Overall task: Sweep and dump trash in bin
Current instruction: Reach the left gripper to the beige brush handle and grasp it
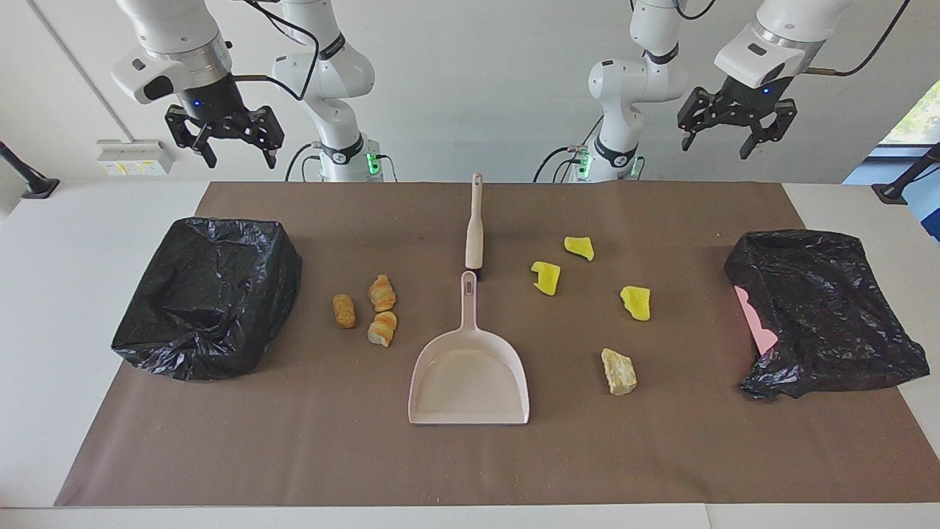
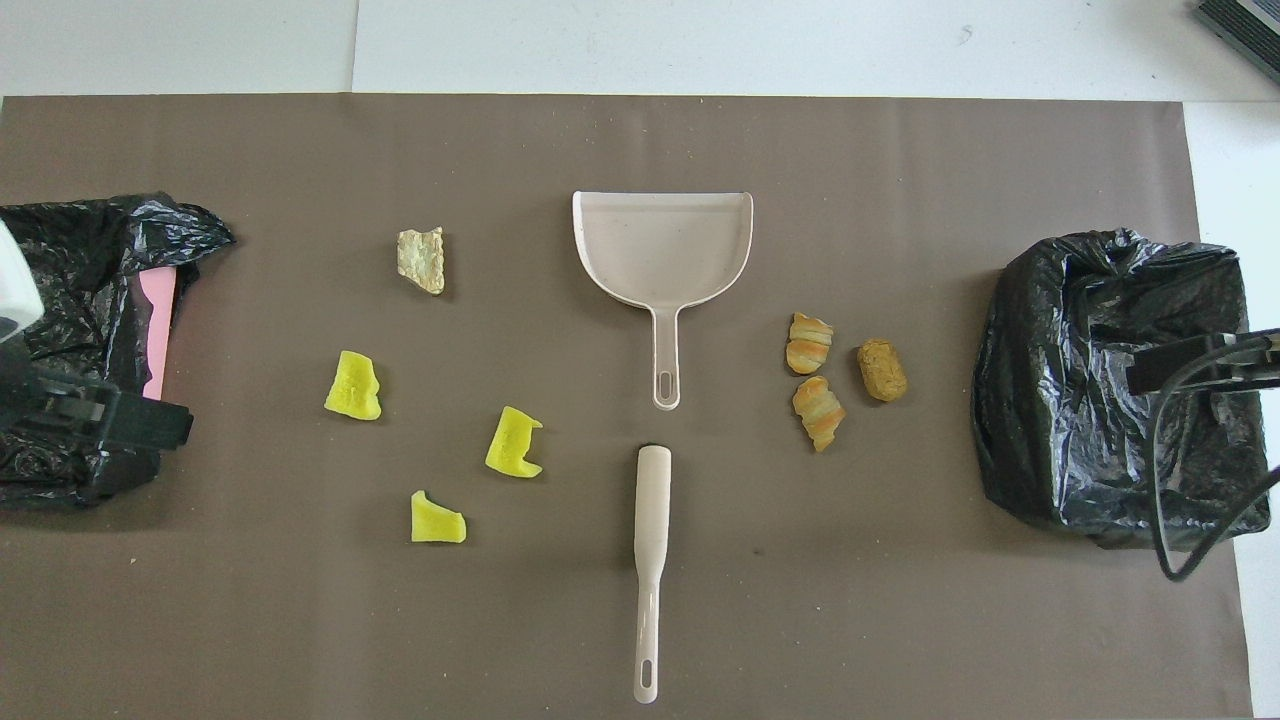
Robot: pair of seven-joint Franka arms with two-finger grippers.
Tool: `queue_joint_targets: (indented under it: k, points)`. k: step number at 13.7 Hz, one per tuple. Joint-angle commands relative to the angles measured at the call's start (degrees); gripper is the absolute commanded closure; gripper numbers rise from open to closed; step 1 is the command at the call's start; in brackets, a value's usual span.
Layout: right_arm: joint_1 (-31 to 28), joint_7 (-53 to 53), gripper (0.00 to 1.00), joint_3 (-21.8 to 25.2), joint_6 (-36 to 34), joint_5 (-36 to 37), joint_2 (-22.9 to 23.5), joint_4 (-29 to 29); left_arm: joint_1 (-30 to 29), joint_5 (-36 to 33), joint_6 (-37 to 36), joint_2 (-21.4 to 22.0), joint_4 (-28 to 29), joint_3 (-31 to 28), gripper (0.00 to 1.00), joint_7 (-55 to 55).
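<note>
Trash lies scattered on the brown mat. Three yellow chunks and a beige lump lie toward the left arm's end. Two orange-striped bread pieces and a brown nugget lie toward the right arm's end. A pale pink dustpan lies mid-table with its handle toward the robots. A matching brush lies in line with it, nearer to the robots. Both grippers hang high, open and holding nothing. The left gripper and right gripper each hang over their own end.
A black-bagged bin stands at the right arm's end of the mat. A second one, with pink showing at its rim, stands at the left arm's end. White table surrounds the mat. The right arm's cable hangs over its bin.
</note>
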State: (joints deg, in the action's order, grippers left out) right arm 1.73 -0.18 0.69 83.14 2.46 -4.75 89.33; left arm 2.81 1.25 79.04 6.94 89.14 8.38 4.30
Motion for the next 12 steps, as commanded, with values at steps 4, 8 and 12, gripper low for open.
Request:
queue_joint_targets:
  k: [4, 8, 12]
  points:
    - [-0.9, -1.5, 0.0, -0.2, -0.3, -1.2, -0.6, 0.5, 10.1, 0.9, 8.2, 5.0, 13.0, 2.0, 0.0, -11.6]
    - [-0.9, -1.5, 0.0, -0.2, -0.3, -1.2, -0.6, 0.4, 22.5, 0.9, 19.2, 5.0, 22.4, 2.0, 0.0, -25.9]
    - [-0.9, -1.5, 0.0, -0.2, -0.3, -1.2, -0.6, 0.4, 31.5, 1.3, 27.3, 4.5, 29.6, 2.0, 0.0, -34.7]
